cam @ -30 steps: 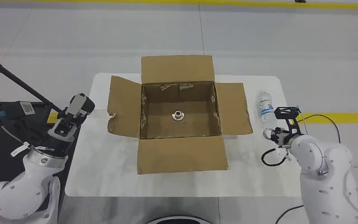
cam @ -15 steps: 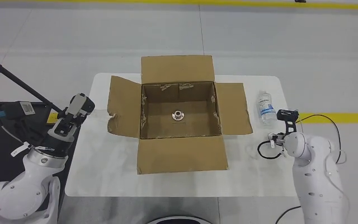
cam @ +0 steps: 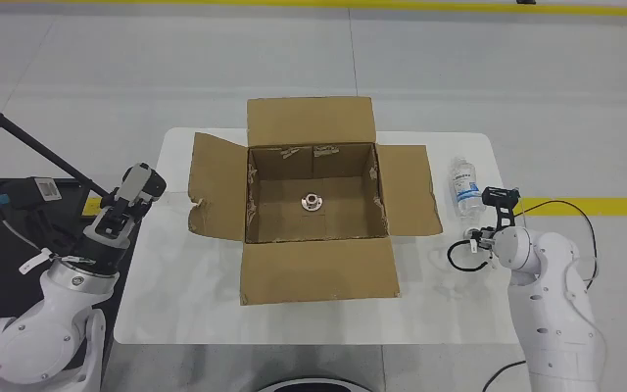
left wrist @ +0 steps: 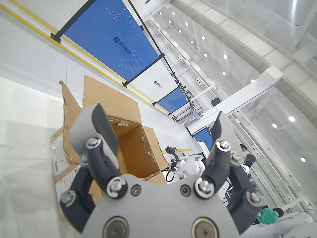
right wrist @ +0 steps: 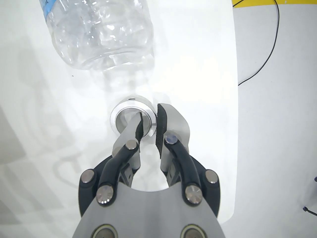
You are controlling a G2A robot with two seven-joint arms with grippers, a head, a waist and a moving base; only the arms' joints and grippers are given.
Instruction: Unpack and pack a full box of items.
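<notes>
As the right tool [right wrist: 149, 115] straddles its wall, ring [right wrist: 129, 100] sits — beside bottle [right wrist: 99, 25].

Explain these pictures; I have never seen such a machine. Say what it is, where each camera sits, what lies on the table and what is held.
This is a two-armed robot, each arm ending in a two-fingered gripper. One picture looks down from above the arms; the other two come from cameras on the wrists. On the white table stands an open brown cardboard box with a small round metal part on its floor. Beside it lies a clear plastic bottle. The right gripper straddles the wall of a silver metal ring next to the bottle, one finger inside, one outside. The left gripper is open and empty.
</notes>
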